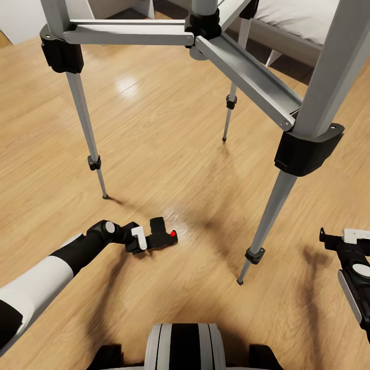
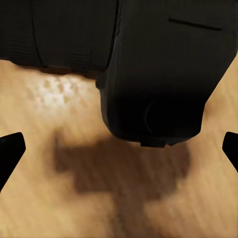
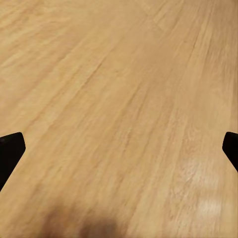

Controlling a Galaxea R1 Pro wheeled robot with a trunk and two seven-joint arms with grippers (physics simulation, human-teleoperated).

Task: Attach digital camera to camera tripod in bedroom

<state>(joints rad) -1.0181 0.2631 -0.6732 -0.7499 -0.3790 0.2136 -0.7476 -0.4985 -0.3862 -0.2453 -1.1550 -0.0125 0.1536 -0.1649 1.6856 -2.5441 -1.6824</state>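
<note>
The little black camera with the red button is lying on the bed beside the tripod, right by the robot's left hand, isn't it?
Not quite. The camera is right by the left gripper and beside the tripod, but the head view shows it over the wooden floor, not on the bed, which stands further back behind the tripod.

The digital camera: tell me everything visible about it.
The small black boxy digital camera with a round red button lies low over the light wood floor, at the left tool, between the tripod's front legs. In the left wrist view its matte dark body looms close above its shadow. Whether the tool grips it is unclear.
</note>
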